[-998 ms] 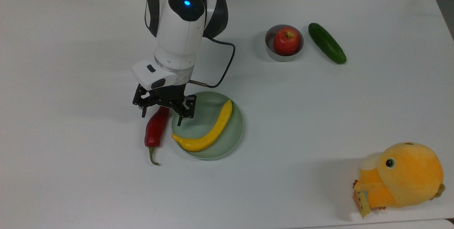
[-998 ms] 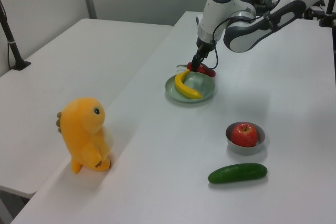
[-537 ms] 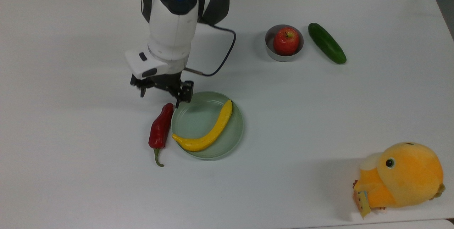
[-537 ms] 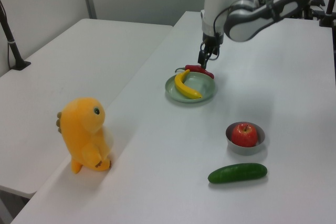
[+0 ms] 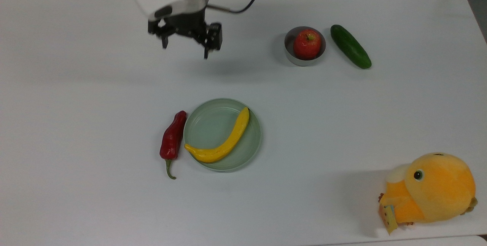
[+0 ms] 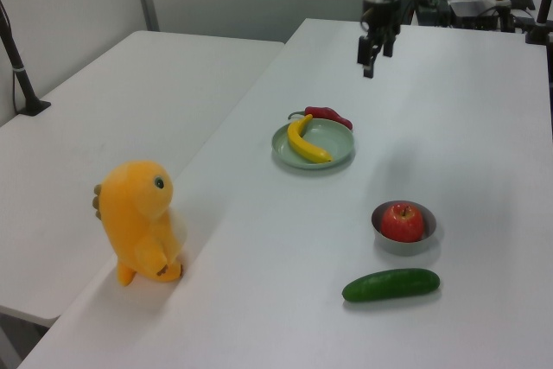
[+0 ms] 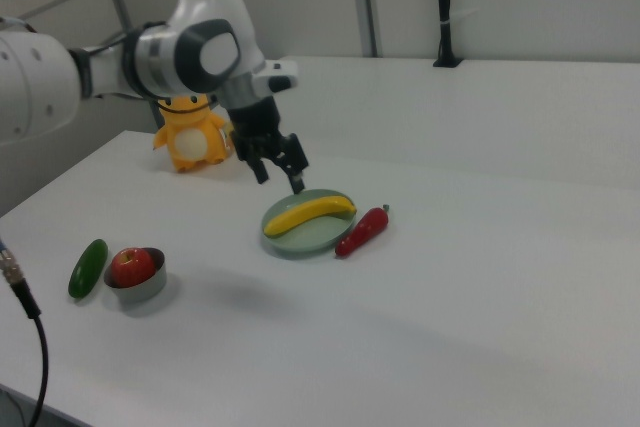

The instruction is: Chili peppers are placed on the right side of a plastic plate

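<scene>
White counter (image 5: pixel 342 124): chili pepper (image 5: pixel 173 137) lies touching the plastic plate's (image 5: pixel 251 145) rim on the top view's left; gripper (image 5: pixel 185 50) raised, jaws released.

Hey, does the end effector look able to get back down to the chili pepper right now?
Probably yes. The end effector hangs open above bare table, and the chili pepper lies uncovered beside the plastic plate with nothing over it.

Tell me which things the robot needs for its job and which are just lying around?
Needed: chili pepper, green plate, gripper.
Just lying around: yellow fruit on the plate, apple in a grey bowl, cucumber, orange plush toy.
</scene>
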Tool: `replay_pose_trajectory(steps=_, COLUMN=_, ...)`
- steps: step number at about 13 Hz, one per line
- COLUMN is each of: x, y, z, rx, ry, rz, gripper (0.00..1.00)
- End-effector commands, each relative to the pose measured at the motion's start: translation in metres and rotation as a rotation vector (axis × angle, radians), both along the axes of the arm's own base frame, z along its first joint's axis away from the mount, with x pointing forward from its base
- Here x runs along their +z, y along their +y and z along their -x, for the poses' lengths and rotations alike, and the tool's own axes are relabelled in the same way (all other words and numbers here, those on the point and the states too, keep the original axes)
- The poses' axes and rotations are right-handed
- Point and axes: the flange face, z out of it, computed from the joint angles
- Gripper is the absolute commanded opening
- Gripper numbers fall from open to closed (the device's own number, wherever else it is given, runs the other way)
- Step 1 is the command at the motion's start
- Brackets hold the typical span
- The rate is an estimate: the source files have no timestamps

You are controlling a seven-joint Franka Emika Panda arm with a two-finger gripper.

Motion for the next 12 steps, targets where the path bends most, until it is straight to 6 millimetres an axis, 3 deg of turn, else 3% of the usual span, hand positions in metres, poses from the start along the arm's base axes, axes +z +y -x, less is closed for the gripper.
replay_pose_trajectory(steps=1, x=0.020, y=0.009, z=0.040, rx=-0.008, ry=-0.001, rz=-0.104, gripper=1.00)
replay_pose_trajectory(steps=3, x=0.025, y=0.014, z=0.048, rx=-0.008, ry=-0.009, rz=-0.124, gripper=1.00)
replay_pose_trajectory(steps=5, x=0.018, y=0.023, z=0.054, rx=0.012, ry=0.006, rz=-0.122, gripper=1.00)
replay_pose_trajectory(steps=12, x=0.013, y=0.025, z=0.054, rx=0.027, ry=0.015, rz=-0.121, gripper=1.00)
